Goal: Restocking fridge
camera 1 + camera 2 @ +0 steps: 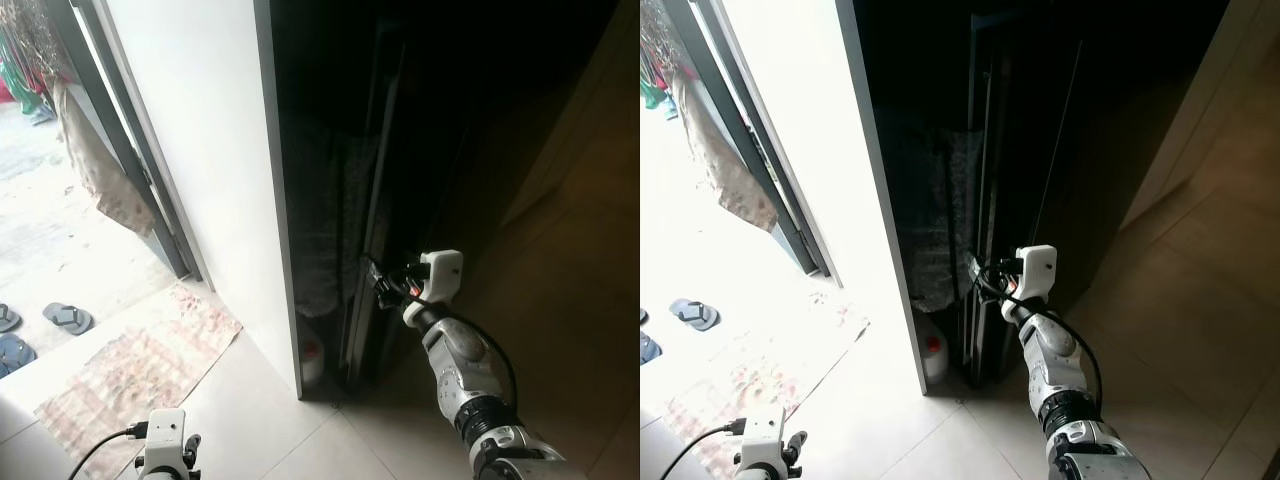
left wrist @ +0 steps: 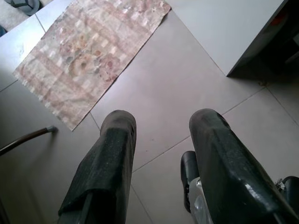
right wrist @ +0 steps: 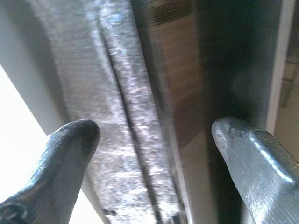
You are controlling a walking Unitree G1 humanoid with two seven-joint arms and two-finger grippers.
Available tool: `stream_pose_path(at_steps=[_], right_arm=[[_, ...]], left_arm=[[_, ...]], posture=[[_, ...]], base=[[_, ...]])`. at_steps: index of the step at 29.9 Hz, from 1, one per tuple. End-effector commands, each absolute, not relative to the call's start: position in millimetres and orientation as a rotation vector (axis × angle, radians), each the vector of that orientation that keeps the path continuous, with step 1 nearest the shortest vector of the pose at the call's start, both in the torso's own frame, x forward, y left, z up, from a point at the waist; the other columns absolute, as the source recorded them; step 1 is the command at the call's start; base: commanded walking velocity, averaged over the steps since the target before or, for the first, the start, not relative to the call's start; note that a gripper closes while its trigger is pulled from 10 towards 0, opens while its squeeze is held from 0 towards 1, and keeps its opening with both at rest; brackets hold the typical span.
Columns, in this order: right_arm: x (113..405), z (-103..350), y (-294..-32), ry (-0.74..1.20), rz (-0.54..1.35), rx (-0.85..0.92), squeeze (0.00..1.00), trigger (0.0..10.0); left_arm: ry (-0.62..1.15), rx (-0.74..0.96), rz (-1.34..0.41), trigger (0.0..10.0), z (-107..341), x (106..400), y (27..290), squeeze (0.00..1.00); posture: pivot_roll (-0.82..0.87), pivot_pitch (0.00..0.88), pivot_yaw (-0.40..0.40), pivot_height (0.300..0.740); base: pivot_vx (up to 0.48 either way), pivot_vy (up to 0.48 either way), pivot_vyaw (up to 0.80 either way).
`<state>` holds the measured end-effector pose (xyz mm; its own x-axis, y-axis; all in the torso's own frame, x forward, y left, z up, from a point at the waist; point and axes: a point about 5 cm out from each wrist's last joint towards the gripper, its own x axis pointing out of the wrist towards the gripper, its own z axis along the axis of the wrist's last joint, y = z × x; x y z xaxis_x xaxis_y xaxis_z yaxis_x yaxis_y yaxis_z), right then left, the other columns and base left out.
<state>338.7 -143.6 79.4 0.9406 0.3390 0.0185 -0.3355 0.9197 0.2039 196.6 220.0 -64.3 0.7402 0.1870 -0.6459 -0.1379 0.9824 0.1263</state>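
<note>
The tall dark fridge [image 1: 385,190] stands in a shaded niche behind a white wall. My right gripper [image 1: 374,276] is stretched out at its left front edge, about knee height. In the right wrist view the right gripper [image 3: 154,140] is open, with the fridge's grey textured side [image 3: 117,116] and a vertical seam between its fingertips [image 3: 74,135]; I cannot tell if they touch it. My left gripper [image 2: 161,123] hangs low over the floor tiles, open and holding nothing.
The white wall [image 1: 220,180] juts out left of the fridge. A white jug with a red cap [image 1: 932,357] stands at the niche's foot. A patterned rug [image 1: 140,360], sandals [image 1: 68,318] and an open doorway lie left. A brown panel [image 1: 580,200] stands right.
</note>
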Motion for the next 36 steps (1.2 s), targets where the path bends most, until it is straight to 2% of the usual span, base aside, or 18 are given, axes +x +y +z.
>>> stream_pose_path(at_steps=[1, 13, 16, 18, 20, 22, 24, 27, 31, 36], right_arm=[[339, 80, -145, 0.018, 0.339, 0.205, 0.00, 10.0], [344, 94, -144, -0.054, 0.355, 0.117, 0.00, 10.0], [342, 116, -145, -0.204, 0.317, 0.028, 0.00, 10.0], [337, 124, -148, -0.279, 0.267, -0.001, 0.00, 10.0], [324, 122, -166, -0.316, 0.096, -0.105, 0.00, 10.0], [321, 119, -171, -0.309, 0.052, -0.107, 0.00, 10.0], [303, 98, -193, -0.240, -0.095, -0.128, 0.00, 10.0], [294, 87, -201, -0.196, -0.154, -0.111, 0.00, 10.0], [295, 87, -196, -0.188, -0.134, -0.079, 0.00, 10.0], [302, 98, -176, -0.221, -0.018, -0.089, 0.00, 10.0]], left_arm=[[0.732, 0.068, 0.181, 10.0, -66, 195, 222, 0.00], [0.726, 0.075, 0.181, 10.0, -64, 197, 223, 0.00], [0.735, 0.077, 0.178, 10.0, -66, 194, 222, 0.00], [0.740, 0.074, 0.180, 10.0, -67, 192, 222, 0.00], [0.743, 0.071, 0.183, 10.0, -68, 190, 222, 0.00], [0.744, 0.070, 0.183, 10.0, -68, 189, 222, 0.00], [0.742, 0.067, 0.183, 10.0, -68, 189, 221, 0.00], [0.741, 0.067, 0.183, 10.0, -68, 190, 222, 0.00], [0.730, 0.068, 0.183, 10.0, -66, 193, 222, 0.00], [0.734, 0.068, 0.184, 10.0, -66, 193, 222, 0.00]], posture=[[0.00, 0.035, 0.015, 0.740], [0.00, 0.038, 0.018, 0.740], [0.00, 0.040, 0.018, 0.740], [-0.01, 0.039, 0.016, 0.740], [0.00, 0.039, 0.013, 0.740], [0.00, 0.039, 0.013, 0.740], [-0.01, 0.042, 0.015, 0.740], [-0.01, 0.043, 0.015, 0.740], [-0.01, 0.042, 0.015, 0.740], [-0.01, 0.040, 0.012, 0.740]], base=[[0.000, 0.000, 0.00], [0.000, 0.000, 0.00], [0.000, 0.000, 0.00], [0.000, 0.000, 0.00], [0.000, 0.000, 0.00], [0.000, 0.000, 0.00], [0.000, 0.000, 0.00], [0.000, 0.000, 0.00], [0.000, 0.000, 0.00], [0.000, 0.000, 0.13]])
